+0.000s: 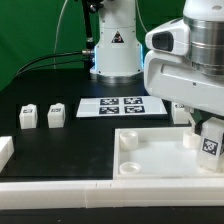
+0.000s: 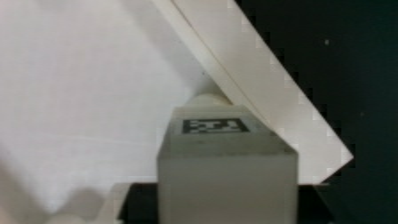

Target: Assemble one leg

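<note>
Presently in the gripper [image 1: 207, 132]: the leg [image 1: 211, 147], with the jaws closed on its sides and its marker face turned toward the wrist camera. Position: tilted, its lower end in the panel's corner socket at the exterior view's right, probably to screw it in. Beyond: marker board [image 1: 122, 106] mid-table. Spare legs [image 1: 28, 117] stand well apart at the exterior view's left, clear of the work.

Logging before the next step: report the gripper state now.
Gripper: closed, holding the leg.
</note>
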